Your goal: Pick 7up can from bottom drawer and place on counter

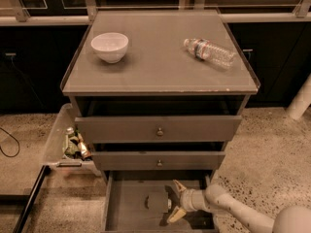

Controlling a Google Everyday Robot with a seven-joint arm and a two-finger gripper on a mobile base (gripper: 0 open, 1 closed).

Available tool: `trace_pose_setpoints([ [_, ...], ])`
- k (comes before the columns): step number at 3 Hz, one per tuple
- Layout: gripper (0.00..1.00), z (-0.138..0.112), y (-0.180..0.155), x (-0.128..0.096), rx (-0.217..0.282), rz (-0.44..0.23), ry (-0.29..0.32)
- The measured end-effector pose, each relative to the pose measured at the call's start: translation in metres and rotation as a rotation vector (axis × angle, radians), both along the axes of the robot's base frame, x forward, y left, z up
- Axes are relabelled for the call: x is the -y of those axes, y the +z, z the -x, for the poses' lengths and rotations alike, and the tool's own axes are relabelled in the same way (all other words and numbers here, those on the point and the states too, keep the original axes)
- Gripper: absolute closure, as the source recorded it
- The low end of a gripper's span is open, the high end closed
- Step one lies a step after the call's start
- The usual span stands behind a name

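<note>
The bottom drawer [127, 215] is pulled out at the foot of the cabinet. A small can-shaped object, the 7up can [156, 201], lies on its side in the drawer in shadow; its label colours do not show. My gripper [176, 199] reaches into the drawer from the right, just right of the can. It is open, with one finger [179, 185] above and the other below the can's right end. I cannot tell whether they touch it. The counter [160, 69] is the cabinet's flat grey top.
A white bowl [110, 46] stands on the counter's left side and a clear water bottle [210, 52] lies at its right. The two knobbed drawers above are slightly open. A clear bin [73, 144] with small items stands on the floor at the left. A white post [301, 100] stands at the right.
</note>
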State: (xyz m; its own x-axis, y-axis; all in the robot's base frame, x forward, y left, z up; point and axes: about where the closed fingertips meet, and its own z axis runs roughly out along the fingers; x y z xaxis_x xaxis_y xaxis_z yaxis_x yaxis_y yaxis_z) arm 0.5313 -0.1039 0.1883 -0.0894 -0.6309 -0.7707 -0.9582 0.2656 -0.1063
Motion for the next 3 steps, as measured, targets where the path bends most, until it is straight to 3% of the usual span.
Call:
trace_pose_setpoints([
  [3,0.0,-0.012,-0.043,-0.029,-0.054,-0.026,0.017],
])
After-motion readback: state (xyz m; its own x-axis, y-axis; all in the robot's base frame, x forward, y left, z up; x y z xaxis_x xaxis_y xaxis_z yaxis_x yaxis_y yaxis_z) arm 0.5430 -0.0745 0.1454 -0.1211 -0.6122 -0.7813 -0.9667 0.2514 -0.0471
